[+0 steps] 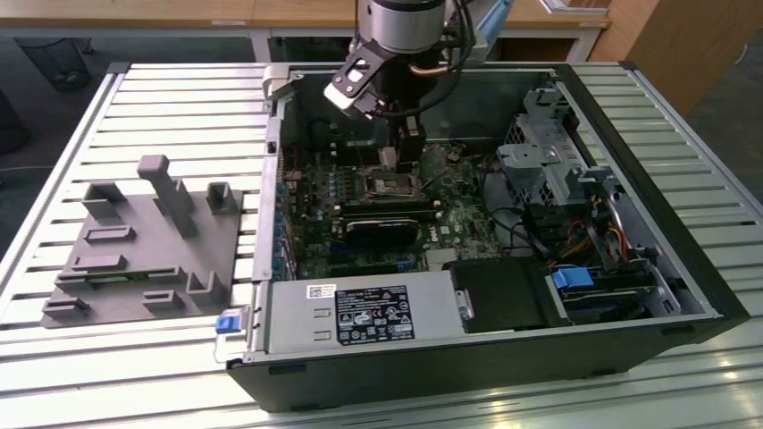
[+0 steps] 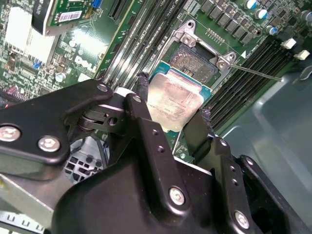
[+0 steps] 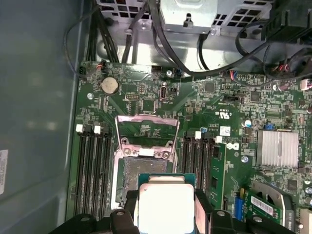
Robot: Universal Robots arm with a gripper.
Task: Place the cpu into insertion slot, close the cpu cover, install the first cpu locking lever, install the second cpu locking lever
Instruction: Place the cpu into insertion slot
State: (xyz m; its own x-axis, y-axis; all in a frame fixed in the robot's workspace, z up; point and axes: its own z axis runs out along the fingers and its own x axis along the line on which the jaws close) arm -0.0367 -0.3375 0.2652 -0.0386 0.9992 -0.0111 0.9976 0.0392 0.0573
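Black hand (image 2: pixel 173 103) gripping cpu (image 3: pixel 165 207) over insertion slot (image 3: pixel 140 170), cpu cover (image 3: pixel 146 127) raised, open computer case (image 1: pixel 477 362) on slatted metal table (image 1: pixel 155 98)

At the top centre of the exterior view you see your arm's silver-grey cylindrical wrist segment (image 1: pixel 403 22), with a darker band at its lower edge. A black angular bracket (image 1: pixel 356 82) is mounted on the side toward the exterior view's left, and thin black cables (image 1: pixel 451 63) loop along the other side. Below it is your matte black metal gripper (image 1: pixel 406 147). In the second wrist view, its flat linkage fingers (image 2: pixel 148 131) are jointed bars pinned with round silver socket-head screws (image 2: pixel 177 195). A broad rounded black housing (image 2: pixel 107 204) backs them. The finger ends carry rough dark pads (image 2: pixel 142 85).
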